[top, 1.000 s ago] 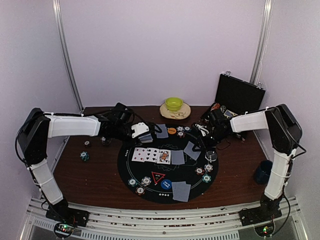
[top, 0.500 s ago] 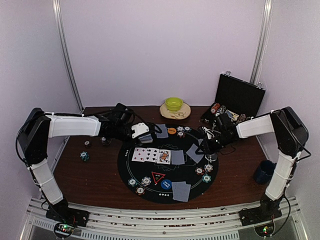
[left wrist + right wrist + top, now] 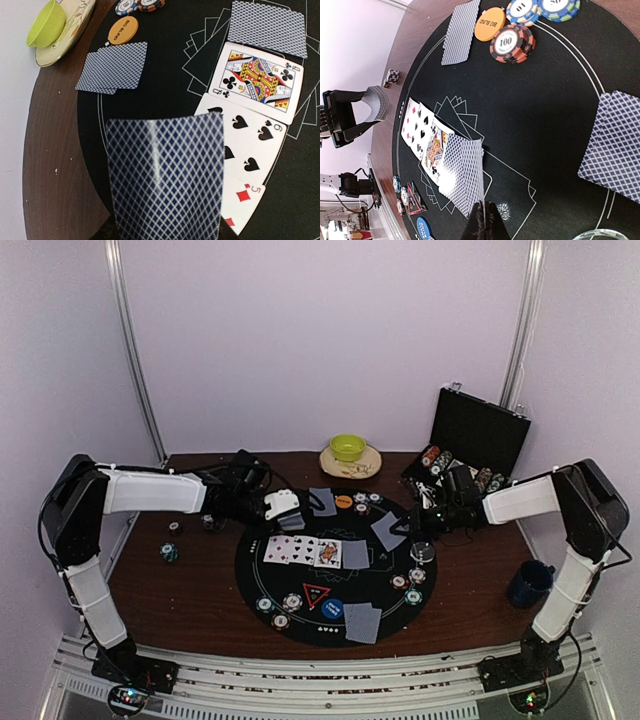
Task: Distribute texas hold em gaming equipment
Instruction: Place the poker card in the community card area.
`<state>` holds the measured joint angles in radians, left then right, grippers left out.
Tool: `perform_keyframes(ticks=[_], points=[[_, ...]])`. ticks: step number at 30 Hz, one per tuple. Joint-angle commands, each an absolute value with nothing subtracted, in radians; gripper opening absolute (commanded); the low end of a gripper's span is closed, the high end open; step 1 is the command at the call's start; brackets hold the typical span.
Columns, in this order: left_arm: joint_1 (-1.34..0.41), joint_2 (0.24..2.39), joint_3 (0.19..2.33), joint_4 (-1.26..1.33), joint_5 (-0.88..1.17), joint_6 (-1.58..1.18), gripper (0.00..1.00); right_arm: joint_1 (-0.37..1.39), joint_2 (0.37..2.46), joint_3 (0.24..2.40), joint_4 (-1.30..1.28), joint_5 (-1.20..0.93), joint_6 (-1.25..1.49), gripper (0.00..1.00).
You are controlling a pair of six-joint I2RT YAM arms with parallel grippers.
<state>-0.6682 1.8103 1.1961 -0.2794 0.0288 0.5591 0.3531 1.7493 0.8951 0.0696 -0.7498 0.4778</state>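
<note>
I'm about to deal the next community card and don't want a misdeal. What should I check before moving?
1. left gripper clamped on the deck: ok.
2. right gripper shut on a face-down card: ok.
3. face-down card lying next to the queen of clubs: ok.
4. Big Blind disc on the black mat: ok.
5. Top card of the deck free to slide off alone: cannot tell.

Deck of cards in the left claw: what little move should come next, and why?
Probably carry the deck in the left gripper toward the row's far end: only three face-up cards and one face-down card lie there, so a fifth seems missing.
</note>
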Motion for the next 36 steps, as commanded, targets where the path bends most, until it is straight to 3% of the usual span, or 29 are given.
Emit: perform_keyframes(ticks=[1, 9, 21, 36], points=[[-0.658, 1.812, 1.23, -0.259, 0.024, 0.56, 0.09, 0.362, 1.748, 0.871, 0.128, -0.721, 0.515, 0.0], [-0.657, 1.799, 1.224, -0.256, 0.025, 0.56, 0.09, 0.4, 1.789, 0.871, 0.107, -0.669, 0.48, 0.0], [-0.652, 1.79, 1.221, -0.253, 0.032, 0.56, 0.09, 0.416, 1.791, 0.895, -0.002, -0.627, 0.36, 0.28], [-0.653, 1.792, 1.216, -0.247, 0.044, 0.559, 0.09, 0.469, 1.751, 0.91, -0.107, -0.614, 0.206, 0.39]])
